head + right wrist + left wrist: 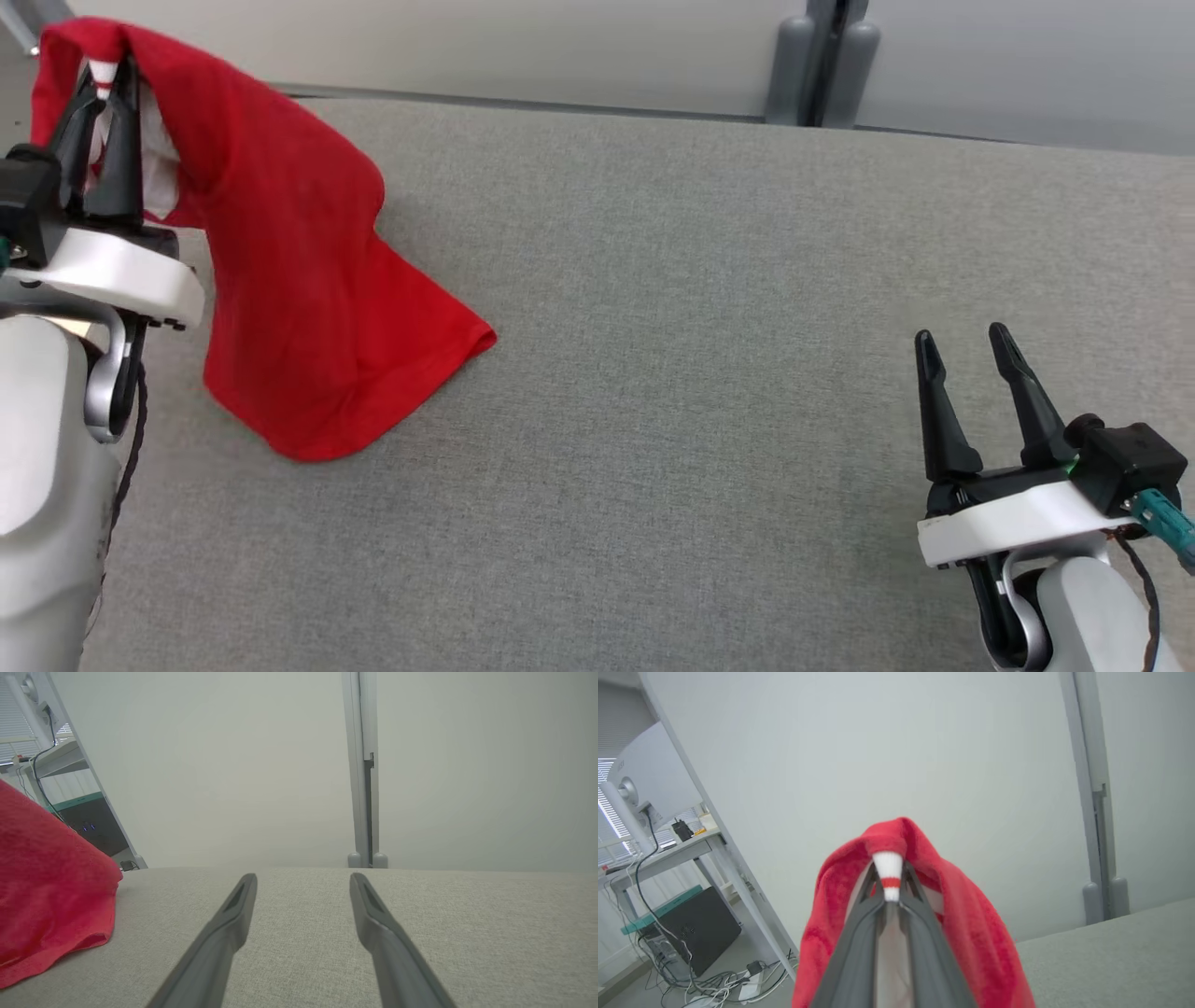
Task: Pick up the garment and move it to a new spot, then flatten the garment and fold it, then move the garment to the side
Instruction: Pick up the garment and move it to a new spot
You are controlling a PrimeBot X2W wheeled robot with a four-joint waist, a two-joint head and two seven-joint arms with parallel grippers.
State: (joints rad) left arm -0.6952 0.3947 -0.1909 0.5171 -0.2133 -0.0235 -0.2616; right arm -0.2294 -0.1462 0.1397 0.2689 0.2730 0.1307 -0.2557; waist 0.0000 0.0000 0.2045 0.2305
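Clamping the white, red-striped trim of the red garment between the closed fingers of the left gripper, raised over the far left corner of the tabletop. Draping the cloth over and behind those fingers and down to the right, with its lower hem resting on the tabletop there. Holding the right gripper with fingers spread wide and nothing between them, by the near right corner, well apart from the garment.

Leaving bare grey tabletop across the middle, along the far edge and over the whole right side. Bordering the far edge with a pale wall and a grey post.

Adding, in the left wrist view, a close look at the pinch: trim caught at the very fingertips, red cloth falling to both sides. Adding beyond the left edge a desk with a monitor, a dark computer case and cables on the floor.

Adding, in the right wrist view, a low look along the open fingers over bare tabletop, with the garment's hem at the left and the post straight ahead. Keeping those fingers clear of the surface.
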